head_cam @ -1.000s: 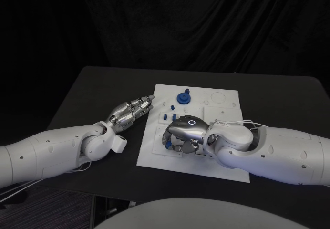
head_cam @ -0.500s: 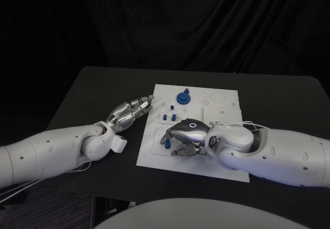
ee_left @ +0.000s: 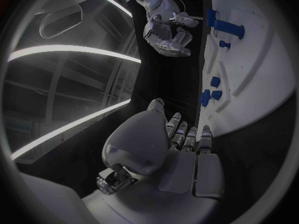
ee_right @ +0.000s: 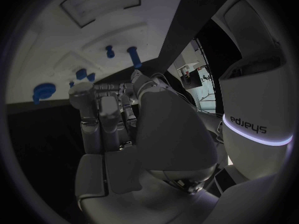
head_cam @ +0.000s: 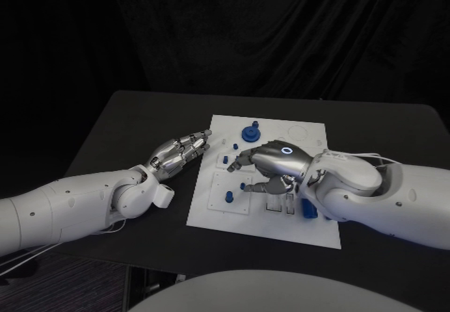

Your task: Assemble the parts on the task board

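Note:
The white task board lies mid-table. My right hand hovers over its middle with loosely curved fingers and nothing in them; a fingertip is close to a small blue peg. Another blue peg stands near the board's left side. A blue piece lies beside my right wrist. A blue knob stands at the far end, and two small blue parts sit near the left edge. My left hand hovers by that edge with straight fingers, empty, its fingertips near the small parts.
The board has raised white panels and a round recess at its far right. Black table surrounds it, with free room to the left and at the back. My right forearm covers part of the board's right edge.
My right hand has lifted off the board's left front area and moved back and right, uncovering the standing peg and the blue piece by its wrist. The left hand has stayed put.

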